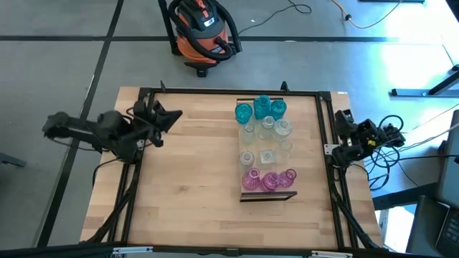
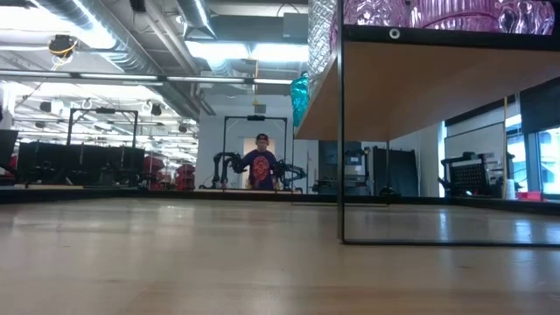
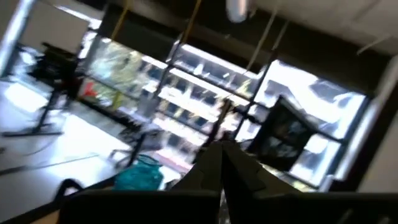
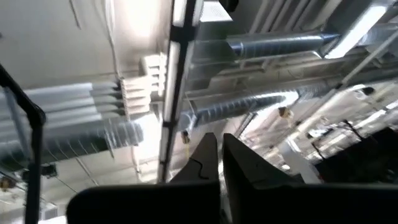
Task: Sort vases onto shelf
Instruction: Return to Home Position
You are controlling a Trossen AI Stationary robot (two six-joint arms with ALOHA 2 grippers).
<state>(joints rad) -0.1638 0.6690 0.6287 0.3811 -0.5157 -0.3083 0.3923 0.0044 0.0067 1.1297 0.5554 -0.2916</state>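
The shelf (image 1: 269, 196), a long light-wood board with a dark near end, lies right of the table's middle. Vases stand upright on it: teal ones (image 1: 260, 109) at the far end, clear ones (image 1: 267, 132) in the middle, pink ones (image 1: 267, 179) at the near end. In the low view the shelf (image 2: 420, 79) shows from below, with pink vases (image 2: 437, 13) on top. My left gripper (image 1: 174, 115) is shut and holds nothing. It hangs over the table's left edge, pointing toward the shelf. My right gripper (image 1: 344, 122) is shut and holds nothing, raised at the table's right edge.
A black frame (image 1: 229, 92) runs around the tabletop. An orange and black vacuum cleaner (image 1: 204, 32) stands on the floor beyond the far edge. Cables (image 1: 401, 136) lie right of the table. A person (image 2: 261, 166) stands far off in the room. Bare wood lies between the left arm and the shelf.
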